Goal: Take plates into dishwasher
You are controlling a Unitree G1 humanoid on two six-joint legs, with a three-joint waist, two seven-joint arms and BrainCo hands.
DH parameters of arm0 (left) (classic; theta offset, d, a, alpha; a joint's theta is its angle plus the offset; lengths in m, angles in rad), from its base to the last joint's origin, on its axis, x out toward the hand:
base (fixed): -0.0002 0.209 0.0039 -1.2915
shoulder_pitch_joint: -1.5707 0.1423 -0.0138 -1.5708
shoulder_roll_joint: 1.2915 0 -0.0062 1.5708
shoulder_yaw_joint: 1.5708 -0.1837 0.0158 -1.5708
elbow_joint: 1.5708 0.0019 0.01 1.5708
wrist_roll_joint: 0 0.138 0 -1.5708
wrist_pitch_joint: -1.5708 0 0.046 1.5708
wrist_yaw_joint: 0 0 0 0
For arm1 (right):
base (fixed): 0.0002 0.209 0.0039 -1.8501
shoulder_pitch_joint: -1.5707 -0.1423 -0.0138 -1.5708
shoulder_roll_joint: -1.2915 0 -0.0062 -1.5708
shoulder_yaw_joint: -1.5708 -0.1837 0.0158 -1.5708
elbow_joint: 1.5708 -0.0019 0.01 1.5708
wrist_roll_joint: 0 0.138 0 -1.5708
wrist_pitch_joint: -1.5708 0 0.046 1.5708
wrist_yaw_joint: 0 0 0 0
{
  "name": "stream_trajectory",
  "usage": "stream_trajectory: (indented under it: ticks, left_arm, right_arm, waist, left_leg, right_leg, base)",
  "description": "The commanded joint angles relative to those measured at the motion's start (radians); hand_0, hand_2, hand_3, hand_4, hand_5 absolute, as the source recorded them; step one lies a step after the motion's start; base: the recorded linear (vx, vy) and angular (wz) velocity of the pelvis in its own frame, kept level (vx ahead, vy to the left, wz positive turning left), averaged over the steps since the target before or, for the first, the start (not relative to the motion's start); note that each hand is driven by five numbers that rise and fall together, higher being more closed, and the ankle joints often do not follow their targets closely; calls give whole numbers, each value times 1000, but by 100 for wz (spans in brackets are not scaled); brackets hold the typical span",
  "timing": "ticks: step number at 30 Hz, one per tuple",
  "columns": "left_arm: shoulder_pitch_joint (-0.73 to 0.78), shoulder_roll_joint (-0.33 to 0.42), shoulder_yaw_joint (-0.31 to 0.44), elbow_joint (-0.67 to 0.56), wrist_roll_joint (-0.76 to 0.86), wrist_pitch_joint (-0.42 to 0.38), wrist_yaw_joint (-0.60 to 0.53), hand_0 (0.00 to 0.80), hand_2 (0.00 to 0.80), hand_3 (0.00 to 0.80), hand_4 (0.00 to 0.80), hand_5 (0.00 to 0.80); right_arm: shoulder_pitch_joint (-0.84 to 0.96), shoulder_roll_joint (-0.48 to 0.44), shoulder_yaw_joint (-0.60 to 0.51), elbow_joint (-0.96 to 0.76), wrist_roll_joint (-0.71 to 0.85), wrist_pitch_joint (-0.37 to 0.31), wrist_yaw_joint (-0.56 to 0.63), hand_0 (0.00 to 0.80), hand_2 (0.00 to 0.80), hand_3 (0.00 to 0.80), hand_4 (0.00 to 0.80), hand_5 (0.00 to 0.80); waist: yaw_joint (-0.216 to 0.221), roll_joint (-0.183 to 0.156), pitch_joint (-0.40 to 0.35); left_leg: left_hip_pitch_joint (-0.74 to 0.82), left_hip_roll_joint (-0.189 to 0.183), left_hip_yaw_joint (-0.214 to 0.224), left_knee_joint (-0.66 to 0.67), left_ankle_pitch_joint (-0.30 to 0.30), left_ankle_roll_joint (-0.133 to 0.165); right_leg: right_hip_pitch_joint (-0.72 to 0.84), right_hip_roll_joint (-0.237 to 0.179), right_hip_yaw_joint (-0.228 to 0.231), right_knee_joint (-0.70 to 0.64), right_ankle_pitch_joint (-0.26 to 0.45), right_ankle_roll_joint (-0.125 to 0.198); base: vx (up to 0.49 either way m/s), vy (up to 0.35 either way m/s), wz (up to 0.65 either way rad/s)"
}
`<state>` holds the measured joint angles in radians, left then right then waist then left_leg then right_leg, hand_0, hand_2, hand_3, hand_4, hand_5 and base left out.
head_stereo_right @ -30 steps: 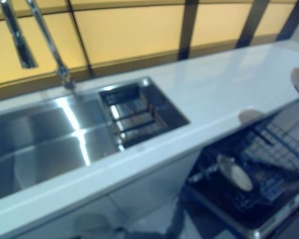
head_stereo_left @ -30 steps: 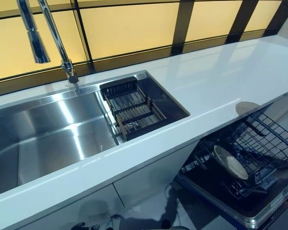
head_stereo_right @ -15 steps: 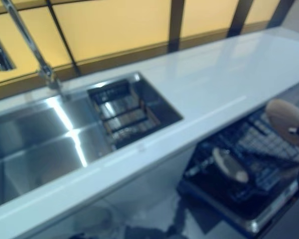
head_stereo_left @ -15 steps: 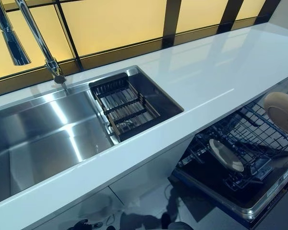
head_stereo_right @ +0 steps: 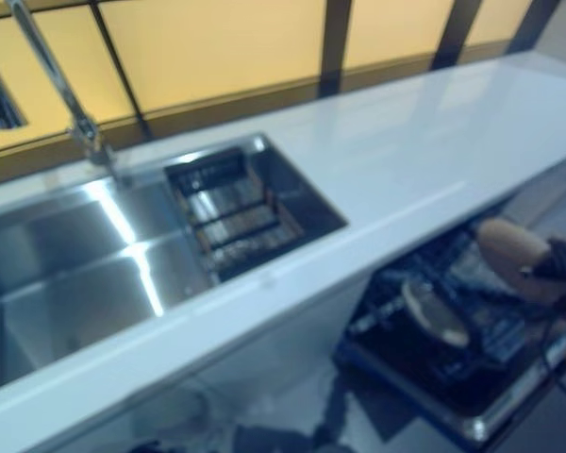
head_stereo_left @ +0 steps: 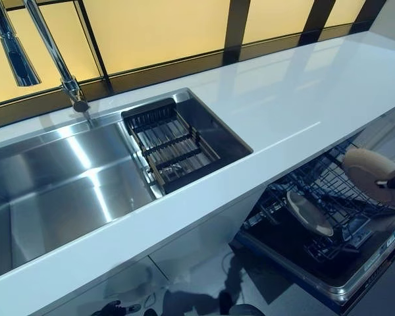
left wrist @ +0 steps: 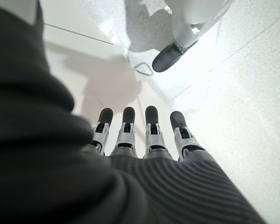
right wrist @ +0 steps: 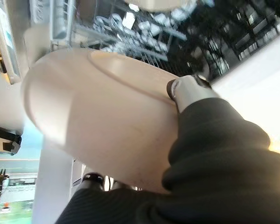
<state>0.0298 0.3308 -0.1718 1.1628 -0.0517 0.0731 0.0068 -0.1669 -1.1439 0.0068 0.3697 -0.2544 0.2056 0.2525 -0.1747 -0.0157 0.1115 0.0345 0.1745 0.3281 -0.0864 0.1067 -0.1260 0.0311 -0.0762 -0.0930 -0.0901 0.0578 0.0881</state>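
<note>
Plate (right wrist: 93, 112) in right robot hand (right wrist: 189, 91)

The left hand (left wrist: 144, 140) shows a neat row of silver fingers (left wrist: 151, 133), each capped with a rounded dark tip, running back into a dark ribbed cover with fine parallel ridges and a smoother dark fold bulging beside it. On the right hand (right wrist: 189, 91) one silver finger with a dark band near its end pokes out of a soft, wrinkled dark cover, and more dark-tipped silver fingers (right wrist: 91, 179) peek out by a ribbed stretch of that cover. From the head views the right hand is only a small dark shape.
</note>
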Motion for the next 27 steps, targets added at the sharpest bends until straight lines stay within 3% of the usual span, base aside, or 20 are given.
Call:
stream_trajectory:
  ticks: [1,11,17,27]
  left_arm:
    - [-46,54,7,20,41,8,1,0,0,0,0,0]
    - [-59,65,-20,-8,-13,-6,0,0,0,0,0,0]
    - [-81,90,-46,-28,-36,-13,-13,0,0,0,0,0]
    - [-105,81,-78,-46,-62,-30,-29,0,0,0,0,0]
  right_arm:
    - [-155,39,31,58,-54,32,-44,800,800,800,800,800]
    - [-278,62,159,232,-83,62,-94,800,800,800,800,800]
    - [-362,53,206,357,-70,83,-169,800,800,800,800,800]
    - [-460,55,279,448,-107,99,-178,800,800,800,800,800]
  waist:
    - [33,-41,13]
    - [63,-14,37]
    - [82,21,79]
    - [90,78,130]
  left_leg:
    - [43,-2,-11,-1,-48,4]
    - [21,-6,-33,-1,-41,0]
    - [-14,-12,-51,-1,-30,-5]
    - [-58,-34,-72,-1,-16,-9]
  right_leg:
    - [-22,-14,-28,3,22,45]
    - [-34,-20,-43,3,23,44]
    - [-61,-31,-58,3,30,46]
    - [-99,-44,-62,3,36,43]
  base:
    - [-43,-21,3]
    - [-29,-19,3]
    - [-91,-37,10]
    - [-67,16,7]
